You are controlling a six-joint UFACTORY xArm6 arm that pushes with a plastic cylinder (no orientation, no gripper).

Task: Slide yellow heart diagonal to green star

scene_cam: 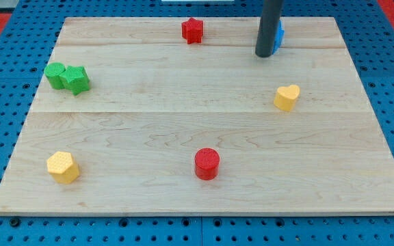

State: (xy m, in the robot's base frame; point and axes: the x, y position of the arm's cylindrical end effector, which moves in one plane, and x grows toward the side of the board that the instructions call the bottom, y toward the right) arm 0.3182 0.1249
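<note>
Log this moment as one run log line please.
tip at view's top right, beside blue block | yellow heart below tip, untouched | green blocks far left

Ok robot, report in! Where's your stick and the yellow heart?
My tip at view's top right, beside blue block. Yellow heart below it, untouched. Green star far left. Nothing between.

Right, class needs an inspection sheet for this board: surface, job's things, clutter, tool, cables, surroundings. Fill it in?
Surface: wooden board, flat.
Job's things: yellow heart at the view's right; green star at the view's left, touching a second green block.
Clutter: red star, red cylinder, yellow hexagon, blue block partly hidden.
Tool: my tip beside the blue block, above the heart.
Cables: nothing seen.
Surroundings: blue pegboard.
</note>
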